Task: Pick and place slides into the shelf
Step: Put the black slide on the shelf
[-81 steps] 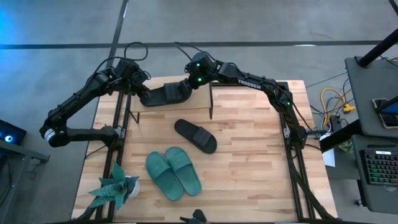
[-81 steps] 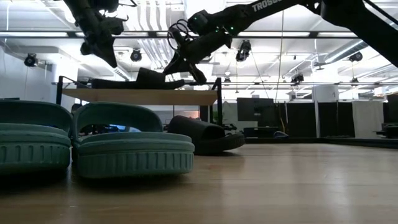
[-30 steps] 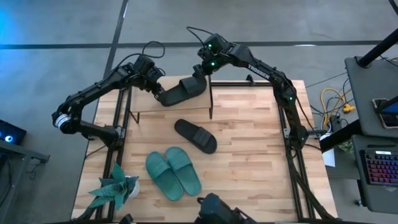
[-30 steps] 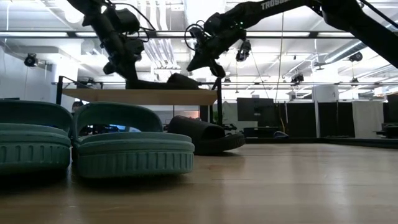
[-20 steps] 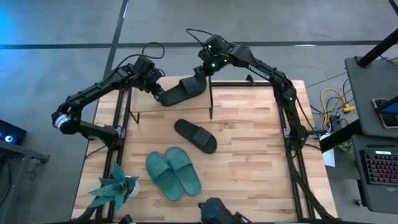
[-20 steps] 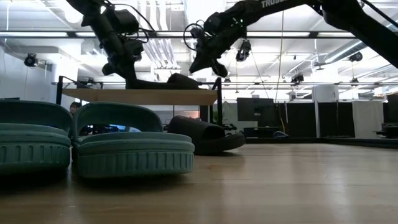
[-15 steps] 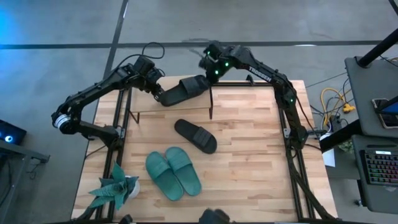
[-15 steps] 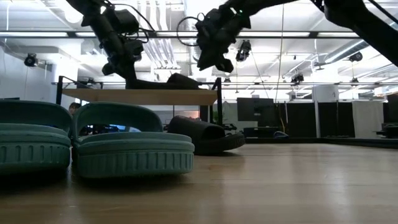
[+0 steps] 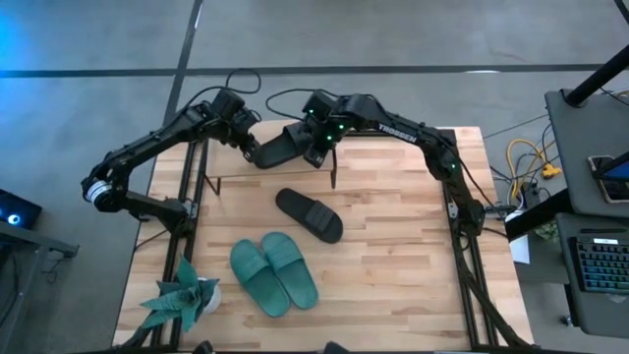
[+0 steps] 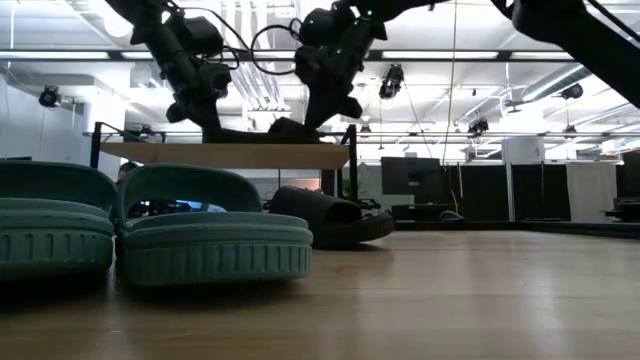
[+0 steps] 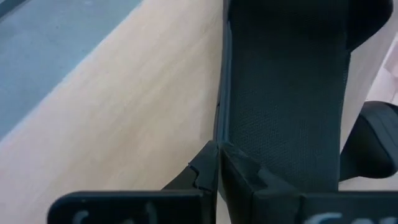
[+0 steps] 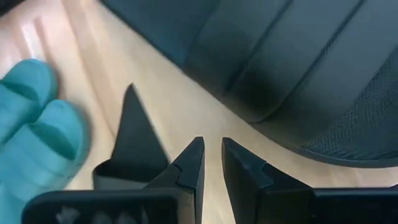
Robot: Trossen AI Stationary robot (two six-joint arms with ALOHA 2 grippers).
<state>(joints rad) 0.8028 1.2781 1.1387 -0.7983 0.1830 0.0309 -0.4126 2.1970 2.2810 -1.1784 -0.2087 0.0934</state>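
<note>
One black slide [image 9: 283, 144] lies sole-down on the shelf's top board [image 10: 225, 155], at the table's far side. My left gripper [image 9: 249, 149] is shut, empty, against its left end. My right gripper [image 9: 317, 155] hangs over the slide's right, strap end, pointing down. Its fingers [image 12: 211, 152] stand all but shut over bare wood beside the slide [image 12: 292, 56], touching nothing. The second black slide [image 9: 310, 214] lies mid-table. The teal pair [image 9: 273, 273] lies side by side nearer the near edge. My left gripper [image 11: 219, 163] presses against the black slide's side rim [image 11: 221, 124] at its left end, with nothing between the two fingers. It comes slanting down from the table's far left. The slide [image 11: 286, 93] lies flat on the shelf's top board.
A green plant [image 9: 182, 295] stands at the table's near left corner. The shelf's thin black legs [image 9: 333, 172] rise beside the right gripper. Bare table [image 9: 413, 256] lies to the right of the slides.
My right gripper has come away from the far side of the slide's strap end, then swung toward the near edge and tipped down. It now hangs over that end. The left gripper and the slide on the shelf have shifted to the right.
</note>
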